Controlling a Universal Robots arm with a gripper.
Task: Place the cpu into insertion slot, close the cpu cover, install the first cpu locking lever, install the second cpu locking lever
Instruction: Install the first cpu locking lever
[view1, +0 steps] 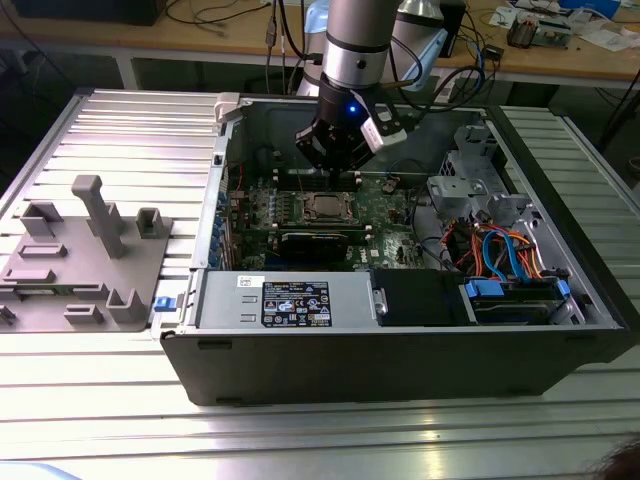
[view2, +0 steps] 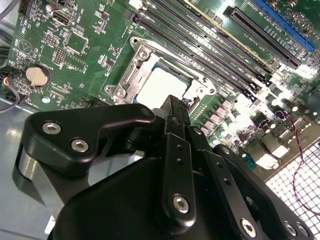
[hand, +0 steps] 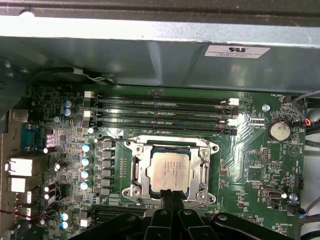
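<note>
The cpu (hand: 169, 171) lies flat in the insertion slot (hand: 145, 192) of the green motherboard, its silver-grey top showing through the window of the cpu cover (hand: 141, 170). The cover lies down over the chip's edges. In the exterior view the cpu (view1: 325, 207) sits mid-board inside the open computer case. My gripper (hand: 171, 194) hangs just above one edge of the socket, its two black fingers pressed together with nothing between them. It also shows in the exterior view, gripper (view1: 335, 168), and in the second wrist view, gripper (view2: 175, 104), close over the cpu (view2: 161, 86).
Long black memory slots (hand: 160, 112) run beside the socket, and a coin battery (hand: 278, 131) sits near them. The case wall (view1: 380, 375) surrounds the board, with a power supply (view1: 290, 300) and a cabled drive cage (view1: 495, 250). A grey fixture (view1: 85, 250) stands at the exterior view's left.
</note>
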